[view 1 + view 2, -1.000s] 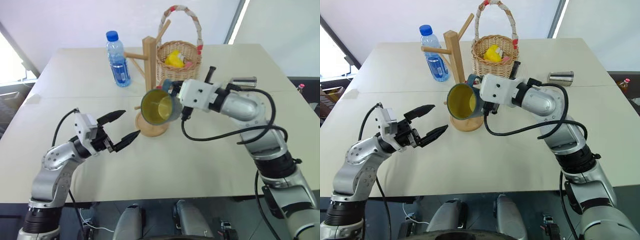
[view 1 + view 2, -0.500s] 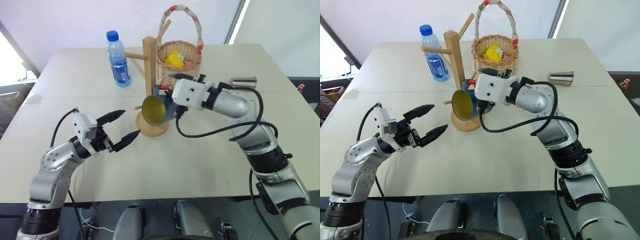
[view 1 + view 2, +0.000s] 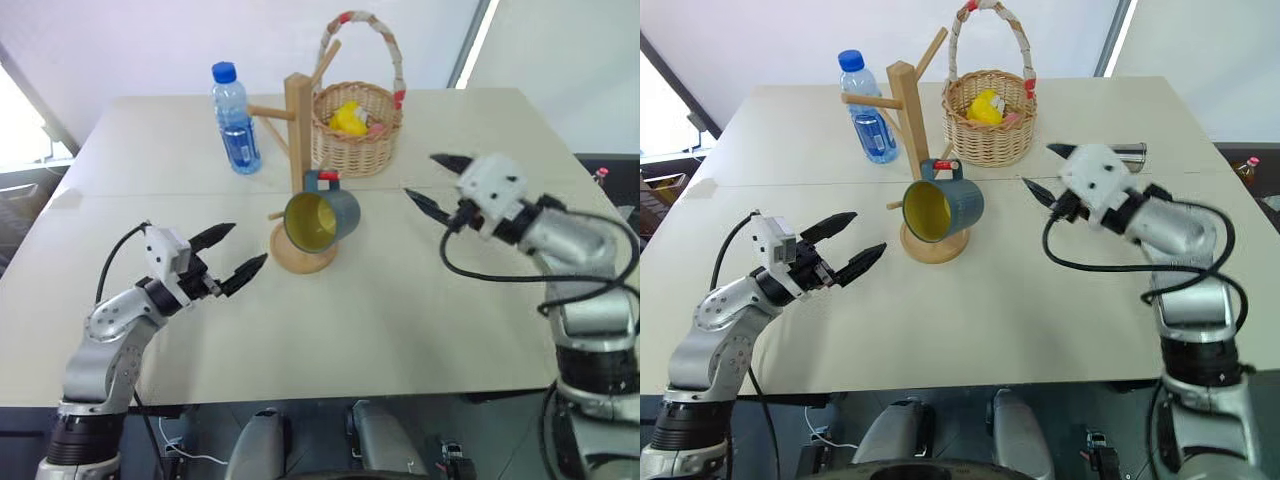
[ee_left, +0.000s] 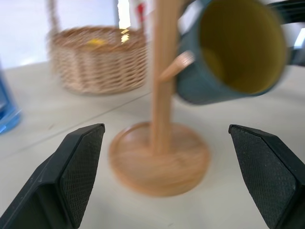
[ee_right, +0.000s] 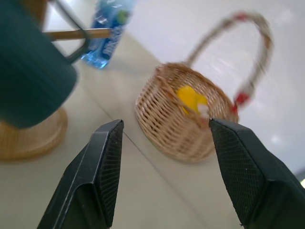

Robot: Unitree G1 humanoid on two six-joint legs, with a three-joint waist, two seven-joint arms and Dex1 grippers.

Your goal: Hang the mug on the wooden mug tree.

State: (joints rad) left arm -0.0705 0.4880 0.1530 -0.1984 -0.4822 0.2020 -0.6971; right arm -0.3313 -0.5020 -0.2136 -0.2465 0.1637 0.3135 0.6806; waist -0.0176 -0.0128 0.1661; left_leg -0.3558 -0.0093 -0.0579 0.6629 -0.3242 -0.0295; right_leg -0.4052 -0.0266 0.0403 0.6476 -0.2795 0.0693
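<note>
Glossy ceramic mug [image 3: 322, 219], smooth pale wooden mug tree [image 3: 298, 130], rough woven wicker basket [image 3: 355, 142].

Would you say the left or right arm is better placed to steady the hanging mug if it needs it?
Probably left: the left gripper, jaws open, faces the mug on the wooden mug tree; the right gripper sits off to the side.

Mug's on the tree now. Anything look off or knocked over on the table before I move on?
One oddity: the small steel cup lies on its side near the wicker basket. The mug hangs from a plain peg of the wooden mug tree, tilted mouth-forward. Nothing looks spilled.
</note>
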